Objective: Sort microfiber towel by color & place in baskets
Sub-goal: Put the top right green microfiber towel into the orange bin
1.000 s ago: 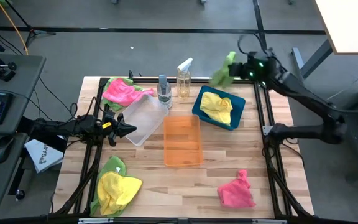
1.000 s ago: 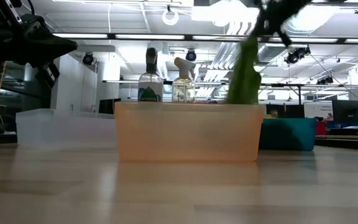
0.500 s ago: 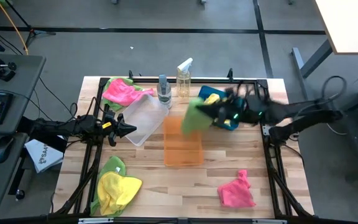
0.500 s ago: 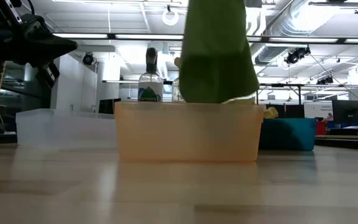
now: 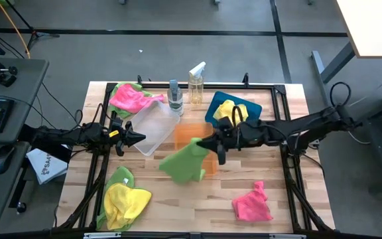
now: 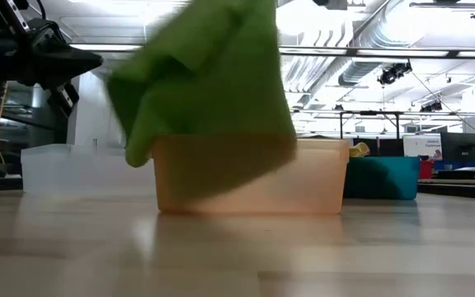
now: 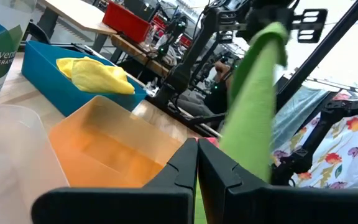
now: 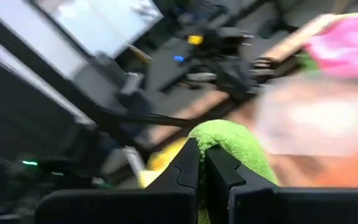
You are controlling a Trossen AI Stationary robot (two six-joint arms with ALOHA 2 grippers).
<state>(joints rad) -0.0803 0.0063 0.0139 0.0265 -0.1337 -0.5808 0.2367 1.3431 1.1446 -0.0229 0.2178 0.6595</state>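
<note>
Overhead, right pincer (image 5: 211, 145) dangling green towel (image 5: 186, 160) above orange basket (image 5: 192, 131).

You're looking straight down on the whole worktop (image 5: 178, 199); low camera is sitting at surface level, close, both views sharing the orange basket (image 5: 192, 133).
</note>
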